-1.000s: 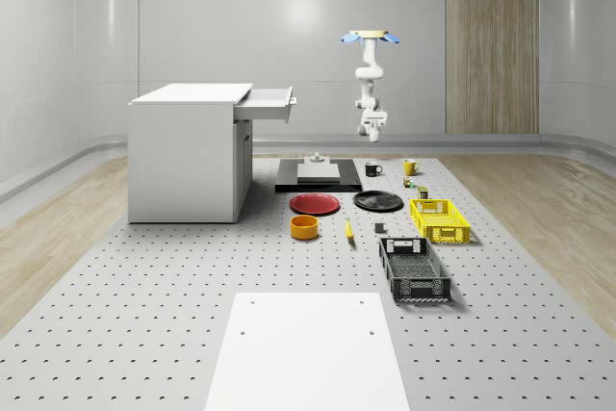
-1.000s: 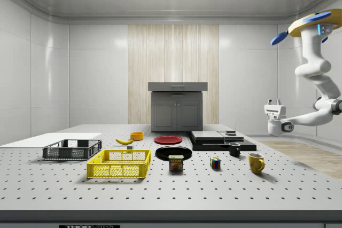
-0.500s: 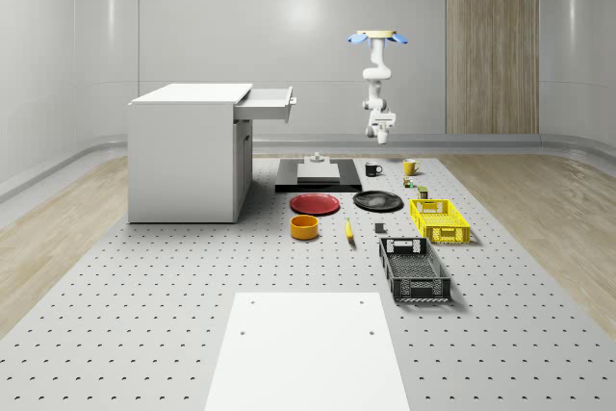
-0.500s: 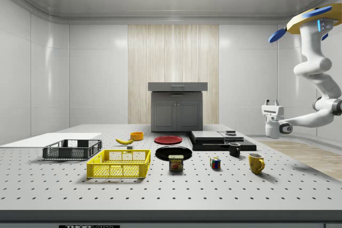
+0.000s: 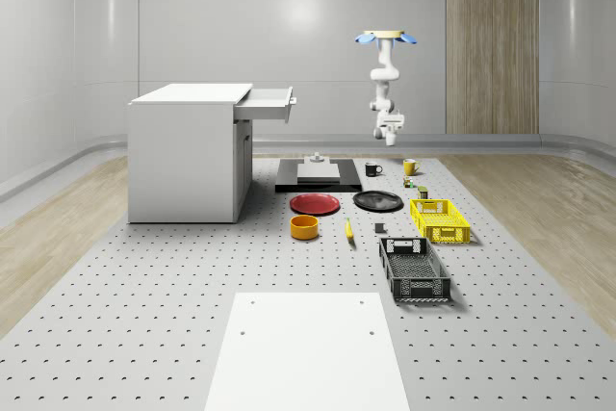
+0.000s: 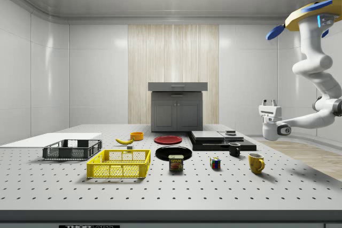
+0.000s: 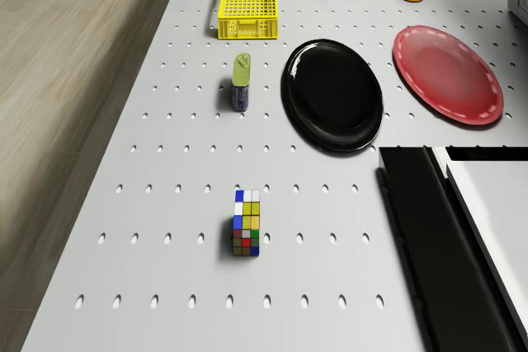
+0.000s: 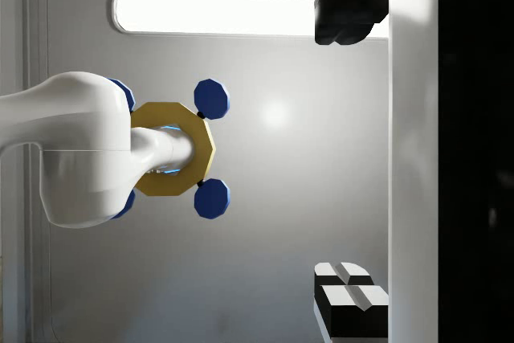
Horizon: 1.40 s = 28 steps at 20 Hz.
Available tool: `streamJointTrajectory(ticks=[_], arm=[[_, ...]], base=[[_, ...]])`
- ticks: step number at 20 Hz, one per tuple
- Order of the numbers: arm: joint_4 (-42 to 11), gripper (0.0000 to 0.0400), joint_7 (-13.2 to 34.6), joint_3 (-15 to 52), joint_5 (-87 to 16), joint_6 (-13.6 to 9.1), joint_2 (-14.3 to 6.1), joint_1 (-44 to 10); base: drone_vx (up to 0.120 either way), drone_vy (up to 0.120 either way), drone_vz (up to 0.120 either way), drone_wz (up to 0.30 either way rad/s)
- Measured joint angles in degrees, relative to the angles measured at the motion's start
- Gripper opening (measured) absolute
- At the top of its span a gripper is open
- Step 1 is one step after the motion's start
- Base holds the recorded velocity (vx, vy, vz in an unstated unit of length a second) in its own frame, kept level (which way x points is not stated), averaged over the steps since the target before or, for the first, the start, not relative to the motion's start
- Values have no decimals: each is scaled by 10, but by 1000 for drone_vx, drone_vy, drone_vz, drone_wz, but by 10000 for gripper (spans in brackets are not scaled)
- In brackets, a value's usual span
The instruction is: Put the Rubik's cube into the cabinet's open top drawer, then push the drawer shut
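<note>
Drone (image 5: 385, 38) hovers high above the yellow mug (image 5: 410, 166), gripper (image 6: 268, 103) pointing upward, fingers spread wide, holding nothing. Rubik's cube (image 7: 246, 223) sits on the table near that mug, well apart from the cabinet (image 5: 188, 151) and its open top drawer (image 5: 266, 103).

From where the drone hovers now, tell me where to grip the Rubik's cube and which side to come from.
Come straight down on the Rubik's cube and close the claw across two opposite flat side faces, about mid-height. It sits square on the table with open space all round, the tin and black plate well away. The drone hovers high, claw tipped upward, so it probably must turn down first.
</note>
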Motion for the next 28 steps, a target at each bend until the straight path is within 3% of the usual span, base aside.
streamJointTrajectory(ticks=[14,18,23,28], arm=[[-5,400,4,24,-33,6,-5,-7],[-9,400,9,49,-69,9,-6,-15],[-25,400,22,116,-163,13,-11,-36],[-92,400,55,248,-359,23,-27,-82]], base=[[120,120,0,0],[120,10,0,0],[120,0,0,0],[120,0,-120,0]])
